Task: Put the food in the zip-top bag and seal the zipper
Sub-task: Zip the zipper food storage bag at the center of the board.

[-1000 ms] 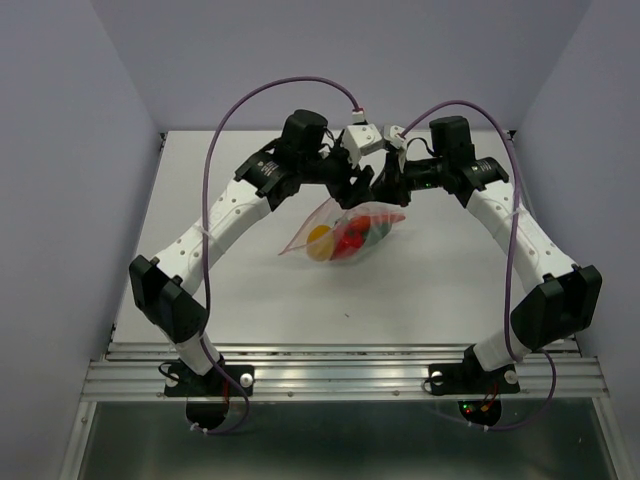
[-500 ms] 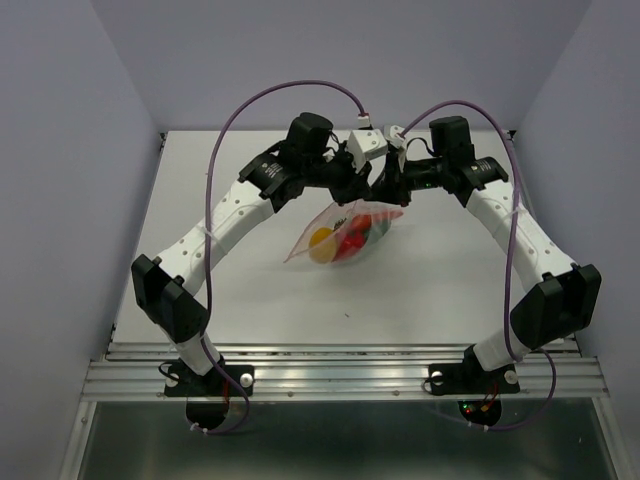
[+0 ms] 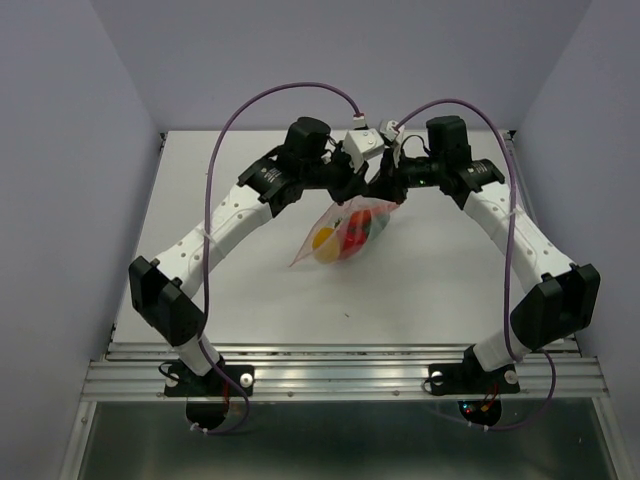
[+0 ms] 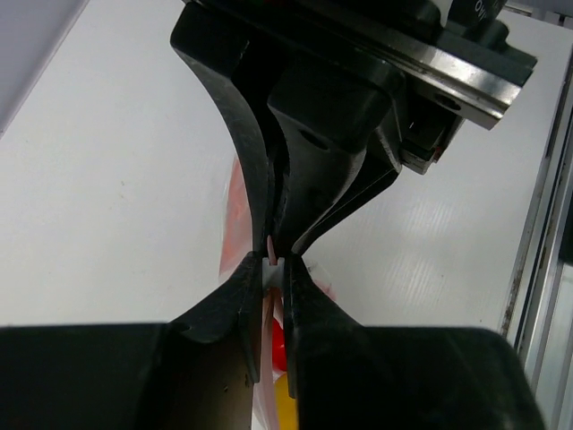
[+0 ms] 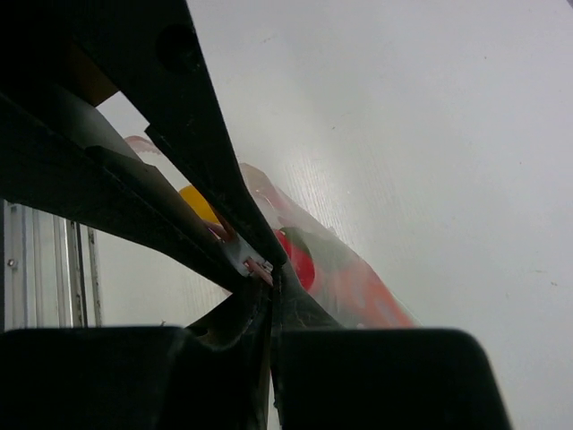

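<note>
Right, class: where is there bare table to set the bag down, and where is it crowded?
Free: the broad middle of the table, between the bag and the near rail. Crowded: the far centre, where left gripper and right gripper pinch the zipper.

The top camera sits high above and behind the desk's (image 3: 250, 290) near edge, facing the far edge and taking in the whole surface. Each wrist camera looks from very close along its own fingertips, the left gripper (image 4: 271, 262) and the right gripper (image 5: 269, 276). All three views share the zip-top bag (image 3: 345, 230).
</note>
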Available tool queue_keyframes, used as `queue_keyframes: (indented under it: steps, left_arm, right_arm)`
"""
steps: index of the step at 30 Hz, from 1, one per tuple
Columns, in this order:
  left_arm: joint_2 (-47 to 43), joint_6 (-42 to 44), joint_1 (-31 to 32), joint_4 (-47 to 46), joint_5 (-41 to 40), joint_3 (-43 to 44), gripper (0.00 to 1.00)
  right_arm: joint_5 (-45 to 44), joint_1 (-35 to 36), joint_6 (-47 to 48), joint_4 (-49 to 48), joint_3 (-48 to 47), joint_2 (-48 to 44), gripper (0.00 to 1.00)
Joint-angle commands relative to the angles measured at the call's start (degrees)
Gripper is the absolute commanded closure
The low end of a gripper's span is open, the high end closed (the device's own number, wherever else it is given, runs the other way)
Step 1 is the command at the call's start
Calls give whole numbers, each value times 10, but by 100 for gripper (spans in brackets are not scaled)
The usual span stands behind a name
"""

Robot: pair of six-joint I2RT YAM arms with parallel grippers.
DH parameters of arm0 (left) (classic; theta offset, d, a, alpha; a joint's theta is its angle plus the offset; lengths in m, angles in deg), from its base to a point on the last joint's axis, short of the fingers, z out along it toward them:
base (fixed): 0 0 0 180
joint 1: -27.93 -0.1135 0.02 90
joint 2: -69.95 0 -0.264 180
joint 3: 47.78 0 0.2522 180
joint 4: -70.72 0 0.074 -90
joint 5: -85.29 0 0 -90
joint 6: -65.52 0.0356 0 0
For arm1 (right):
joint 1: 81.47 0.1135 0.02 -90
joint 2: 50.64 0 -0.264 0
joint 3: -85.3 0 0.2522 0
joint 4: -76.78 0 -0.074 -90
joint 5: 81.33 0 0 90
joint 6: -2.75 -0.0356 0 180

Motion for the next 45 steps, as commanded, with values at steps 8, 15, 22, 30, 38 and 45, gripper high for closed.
queue_keyframes:
  steps: [8,15,22,30,38,45]
  left_arm:
    - [-88,-25,1,-10,-91,-95,100]
    - [-95,-28,1,-12,-92,-134,100]
    - [-96,-35,-5,4,-117,-145,100]
    - [-109,-52,-13,12,-132,-182,100]
    - [-141,-84,-14,9,-147,-218,100]
    - [-168,-119,-14,12,-164,-266,100]
  right_arm:
    - [-78,-5,-55,-94,-5,-36,99]
    - [-86,-18,-56,-102,-8,-32,99]
    - [-93,-29,-47,-102,-3,-32,99]
    - [-95,-54,-56,-108,-16,-27,99]
    - [-132,-71,-54,-116,-27,-16,99]
    - [-158,-88,-69,-146,-40,1,99]
